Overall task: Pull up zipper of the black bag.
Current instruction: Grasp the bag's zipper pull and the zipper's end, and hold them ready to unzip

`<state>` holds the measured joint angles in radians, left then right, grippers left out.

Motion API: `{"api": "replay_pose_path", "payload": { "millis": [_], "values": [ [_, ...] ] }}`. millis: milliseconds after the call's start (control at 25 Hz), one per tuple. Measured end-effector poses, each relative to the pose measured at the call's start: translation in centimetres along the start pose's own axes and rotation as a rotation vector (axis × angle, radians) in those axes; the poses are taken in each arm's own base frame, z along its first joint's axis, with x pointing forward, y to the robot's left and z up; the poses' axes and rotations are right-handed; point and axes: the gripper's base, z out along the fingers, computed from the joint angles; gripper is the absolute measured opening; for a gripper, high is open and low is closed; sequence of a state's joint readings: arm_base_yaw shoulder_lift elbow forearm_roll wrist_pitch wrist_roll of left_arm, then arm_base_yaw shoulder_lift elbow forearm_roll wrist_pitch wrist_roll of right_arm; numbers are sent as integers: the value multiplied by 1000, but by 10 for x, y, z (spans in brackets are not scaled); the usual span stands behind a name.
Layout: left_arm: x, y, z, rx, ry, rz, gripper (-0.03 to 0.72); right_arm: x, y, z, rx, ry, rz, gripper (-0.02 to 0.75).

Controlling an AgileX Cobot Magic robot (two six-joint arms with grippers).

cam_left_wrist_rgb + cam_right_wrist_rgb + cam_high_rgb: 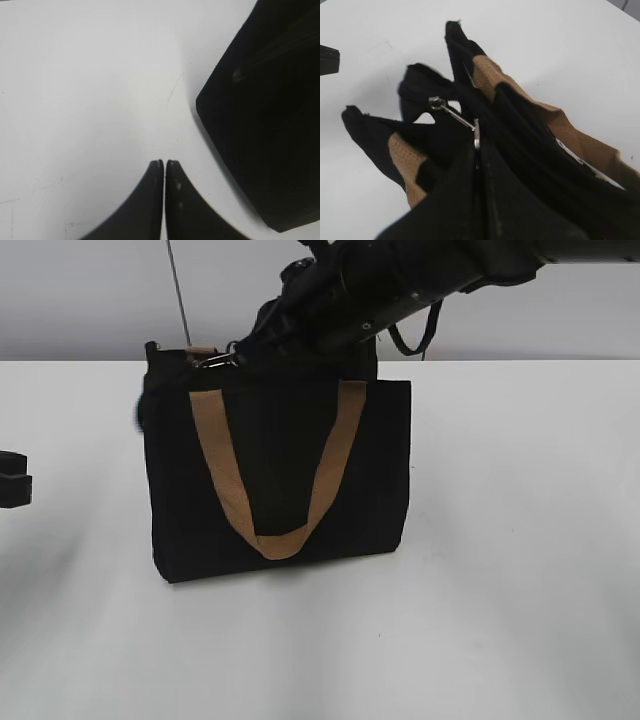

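Observation:
The black bag (280,475) stands upright on the white table, its tan handle hanging down the front. My right gripper (238,352) reaches from the upper right to the bag's top left edge and is shut on the silver zipper pull tab (476,134). In the right wrist view (478,150) the tab leads to the slider (436,103) near the end of the bag's top. My left gripper (164,162) is shut and empty, low over the table to the left of the bag (265,125). It also shows at the left edge of the exterior view (12,480).
The white table (500,620) runs under everything. A thin grey rod (180,295) stands behind the bag against the pale wall. The second tan handle (407,165) lies folded on the bag's top beside the zipper.

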<state>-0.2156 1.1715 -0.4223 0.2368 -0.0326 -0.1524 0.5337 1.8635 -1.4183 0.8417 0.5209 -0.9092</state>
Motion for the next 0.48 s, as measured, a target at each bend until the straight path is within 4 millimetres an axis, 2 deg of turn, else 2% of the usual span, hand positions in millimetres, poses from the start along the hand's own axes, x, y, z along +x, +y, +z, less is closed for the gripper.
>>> {"api": "replay_pose_path", "payload": {
  "millis": [240, 480],
  "values": [
    [0, 0, 0, -1, 1, -1, -3, 7, -18, -9, -18, 41, 53, -1],
    [0, 0, 0, -1, 1, -1, -5, 8, -20, -10, -29, 52, 69, -1]
  ]
}}
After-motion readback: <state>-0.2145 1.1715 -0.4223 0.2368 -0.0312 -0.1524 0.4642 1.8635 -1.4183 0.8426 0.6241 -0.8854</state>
